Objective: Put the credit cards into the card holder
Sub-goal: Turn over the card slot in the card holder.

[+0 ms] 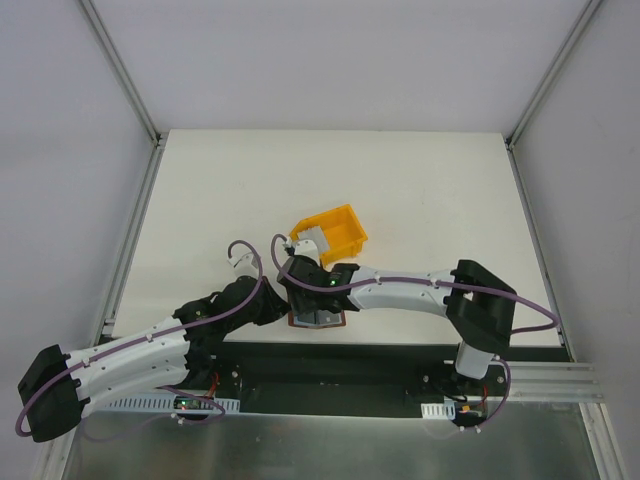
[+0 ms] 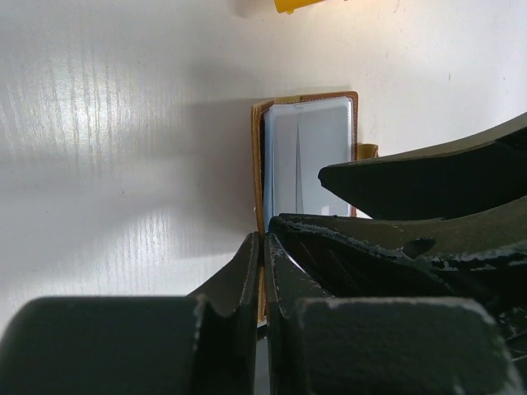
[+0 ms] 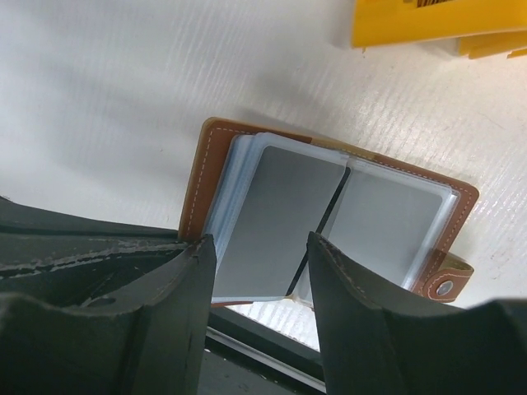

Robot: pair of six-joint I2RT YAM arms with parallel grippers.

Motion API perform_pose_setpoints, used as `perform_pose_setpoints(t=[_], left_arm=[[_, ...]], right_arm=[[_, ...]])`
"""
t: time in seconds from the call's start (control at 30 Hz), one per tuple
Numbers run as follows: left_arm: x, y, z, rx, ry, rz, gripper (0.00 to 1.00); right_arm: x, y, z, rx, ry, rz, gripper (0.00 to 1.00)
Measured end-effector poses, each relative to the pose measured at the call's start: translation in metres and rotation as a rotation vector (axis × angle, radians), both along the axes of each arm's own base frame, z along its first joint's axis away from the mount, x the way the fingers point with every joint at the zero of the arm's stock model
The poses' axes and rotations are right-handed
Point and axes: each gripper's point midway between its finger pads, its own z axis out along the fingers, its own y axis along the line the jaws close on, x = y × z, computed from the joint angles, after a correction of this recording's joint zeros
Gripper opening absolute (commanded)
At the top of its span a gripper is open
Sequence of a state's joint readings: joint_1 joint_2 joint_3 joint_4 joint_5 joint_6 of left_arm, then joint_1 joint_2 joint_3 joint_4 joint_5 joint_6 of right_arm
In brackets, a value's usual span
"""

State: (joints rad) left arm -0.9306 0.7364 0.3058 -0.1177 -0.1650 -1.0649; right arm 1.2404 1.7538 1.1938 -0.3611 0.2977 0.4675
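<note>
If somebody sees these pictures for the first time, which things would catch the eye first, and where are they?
Both arms meet at the near edge of the table over an open brown card holder, grey cards showing in its clear sleeves. The right gripper hangs open above it, while the left gripper is shut at its edge. Just behind stands a bright yellow bin.

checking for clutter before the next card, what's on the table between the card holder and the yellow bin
Nothing: in the right wrist view, the stretch of white table between the card holder and the yellow bin is bare.
</note>
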Motion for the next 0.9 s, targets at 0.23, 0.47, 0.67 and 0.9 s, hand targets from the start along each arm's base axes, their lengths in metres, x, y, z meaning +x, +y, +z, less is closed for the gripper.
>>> perform_pose_setpoints(t=[0.23,0.47,0.67,0.9], left_arm=[[0.0,0.001,-0.001,0.002,0.002,0.001,0.0],[0.0,0.0,0.0,-0.001,0.0,0.0,0.0],[0.0,0.0,0.0,-0.005,-0.002,0.001,0.0],[0.0,0.0,0.0,-0.008,-0.002,0.003,0.0]], right_arm=[[0.0,-0.001,-0.004,-0.013,0.004,0.0,0.5],[-0.001,-0.01,-0.01,-0.063,0.007,-0.006,0.49],[0.001,-0.016,-0.008,-0.101,-0.014,-0.015,0.49],[0.004,-0.025,-0.006,-0.142,-0.044,-0.029,0.45]])
